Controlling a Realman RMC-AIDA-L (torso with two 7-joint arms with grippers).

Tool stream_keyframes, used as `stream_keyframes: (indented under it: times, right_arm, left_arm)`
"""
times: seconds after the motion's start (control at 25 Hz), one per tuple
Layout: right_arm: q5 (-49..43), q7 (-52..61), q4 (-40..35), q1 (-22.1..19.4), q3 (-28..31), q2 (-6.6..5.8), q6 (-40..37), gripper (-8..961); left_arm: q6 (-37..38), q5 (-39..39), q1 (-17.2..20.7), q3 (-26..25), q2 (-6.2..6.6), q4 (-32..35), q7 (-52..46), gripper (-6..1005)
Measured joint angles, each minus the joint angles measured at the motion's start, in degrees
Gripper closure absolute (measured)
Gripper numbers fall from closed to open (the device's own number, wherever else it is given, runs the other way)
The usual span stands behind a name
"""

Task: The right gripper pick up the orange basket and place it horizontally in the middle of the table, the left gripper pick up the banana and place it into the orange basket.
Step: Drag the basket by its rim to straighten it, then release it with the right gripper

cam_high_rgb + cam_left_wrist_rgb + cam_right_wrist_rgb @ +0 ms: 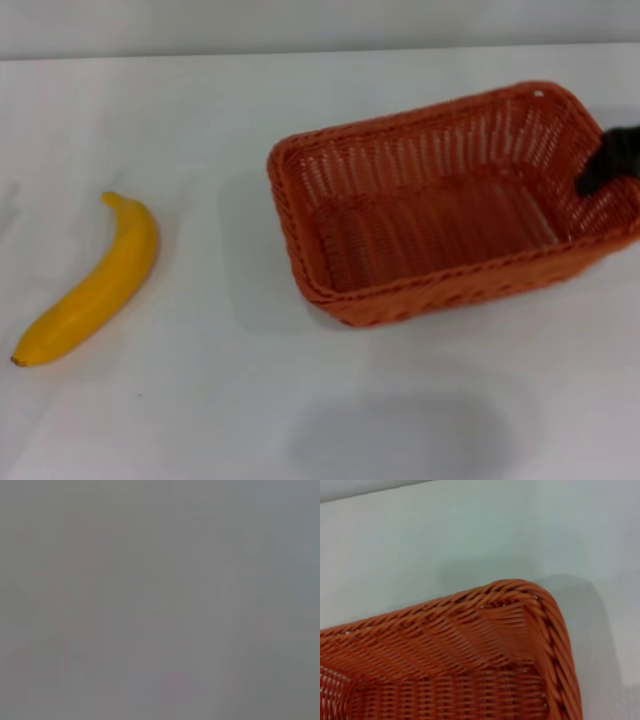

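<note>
Fingers of the right gripper (607,165) show only as a dark shape at the basket's right short wall, at the right edge of the head view; they reach over the rim there and seem to touch the weave, but I cannot tell how far apart they stand or whether they have hold of it. The left gripper is in none of the views, and the left wrist view is a plain grey blur with nothing to make out.

Nearest on the white desk (200,400) lies the banana (95,285), on the robot's left. It rests flat, its long axis on a diagonal: the small dark tip points toward the near left, the stem end toward the far right, the curve bowing to the right. It is well apart from the basket.

Farther back and to the right is the orange basket (340,170), open side up. Its long axis runs mostly left to right, the right end turned somewhat farther from the robot than the left. A soft shadow lies on the desk in front of it, apart from its base, so it may be raised off the surface; I cannot tell for certain. Its woven floor is bare.

From the right wrist, a rounded corner of the basket's braided rim (520,587) shows close up, with white desk (470,530) beyond.
</note>
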Motion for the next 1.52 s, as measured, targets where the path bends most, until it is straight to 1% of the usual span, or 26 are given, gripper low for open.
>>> stream_keyframes:
  times: [0.2,0.24,0.28,0.32,0.36,0.44,0.56,0.68,1.0,1.2,1.44,1.52]
  right_arm:
    - [4.3,0.4,-5.7,-6.2,0.1,1.70,0.3,826]
    - [4.3,0.4,-5.7,-6.2,0.1,1.70,0.3,825]
    - [5.7,0.6,-9.1,-8.7,0.1,2.84,0.1,824]
    - [5.9,0.7,-9.8,-9.2,0.2,3.08,0.1,823]
    - [6.9,0.8,-11.7,-10.6,0.2,3.77,-0.2,822]
    - [8.9,1.1,-13.2,-12.2,-0.1,4.14,-0.5,821]
    - [12.1,1.3,-13.7,-14.1,-0.9,4.19,-0.8,818]
    - [12.7,1.1,-13.7,-14.9,-1.4,4.22,-0.8,816]
    - [13.6,1.8,-13.2,-15.1,-5.5,4.31,-1.2,809]
    - [14.3,2.2,-13.5,-15.2,-5.1,4.07,-1.4,647]
    - [14.7,1.5,-13.4,-15.4,-4.9,3.54,-1.5,636]
    - [14.6,1.0,-13.3,-15.4,-5.0,2.95,-1.7,625]
  left_arm:
    - [1.2,1.3,-0.3,0.2,0.09,-1.2,-1.5,182]
    - [1.2,1.3,-0.3,0.2,0.09,-1.2,-1.5,182]
    - [1.3,1.6,-0.4,0.2,0.10,-1.3,-1.6,182]
    - [1.3,2.0,-0.6,0.2,0.11,-1.5,-1.9,182]
    - [1.3,2.1,-0.6,0.2,0.11,-1.5,-1.9,182]
    - [1.3,2.2,-0.7,0.3,0.13,-1.5,-2.0,182]
    - [1.3,2.4,-0.8,0.3,0.07,-1.5,-2.0,182]
    - [1.3,2.6,-0.8,0.3,-0.05,-1.5,-2.0,182]
    - [1.1,2.6,-0.6,0.3,-0.34,-1.5,-2.1,182]
    - [1.1,2.6,-0.3,0.3,-0.36,-1.5,-2.5,182]
    - [1.2,2.6,-0.2,0.2,-0.42,-1.5,-2.5,182]
    - [1.1,2.6,-0.2,0.2,-0.43,-1.5,-2.5,182]
